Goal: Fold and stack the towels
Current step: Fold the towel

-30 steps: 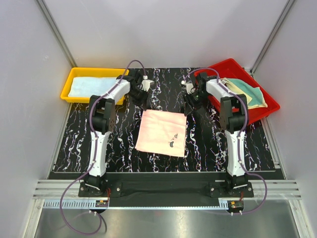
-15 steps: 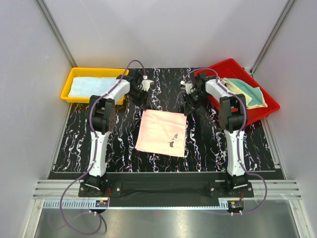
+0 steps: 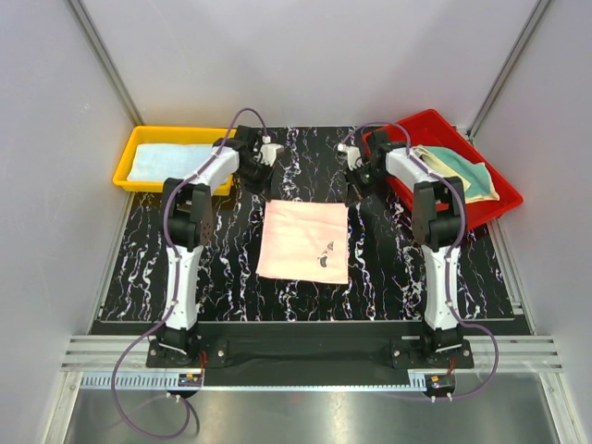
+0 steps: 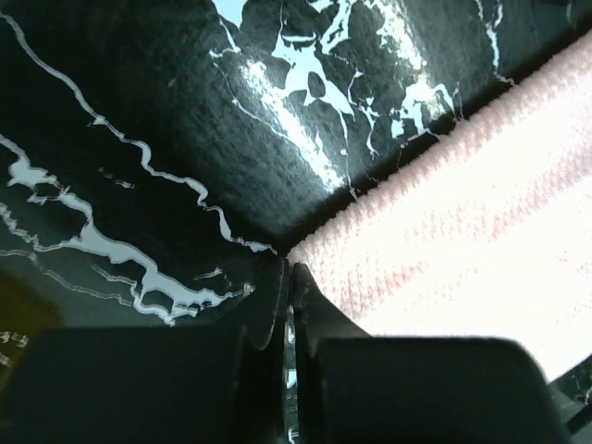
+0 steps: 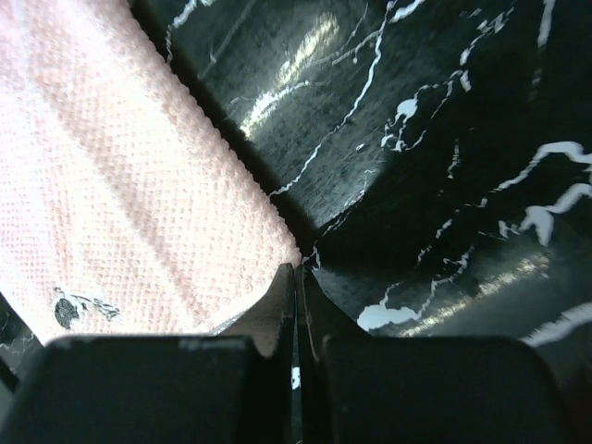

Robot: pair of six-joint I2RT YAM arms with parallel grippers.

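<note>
A pink towel [image 3: 303, 240] with a small dark mark lies flat on the black marbled table. My left gripper [image 3: 265, 192] is down at its far left corner. In the left wrist view this gripper [image 4: 289, 268] is shut, with the corner of the pink towel [image 4: 462, 222] pinched at its tips. My right gripper [image 3: 351, 194] is at the far right corner. The right wrist view shows it [image 5: 298, 268] shut on the corner of the pink towel [image 5: 120, 203] too. A light blue towel [image 3: 171, 159] lies folded in the yellow tray.
The yellow tray [image 3: 125, 173] stands at the far left of the table. At the far right a red tray [image 3: 433, 117] holds a yellow towel [image 3: 481, 190] and a teal-green towel [image 3: 460, 166]. Grey walls close in both sides and the back.
The right gripper has closed on the far right corner, and the left has stayed shut. The towel's far edge has straightened and the cloth has shifted slightly.
</note>
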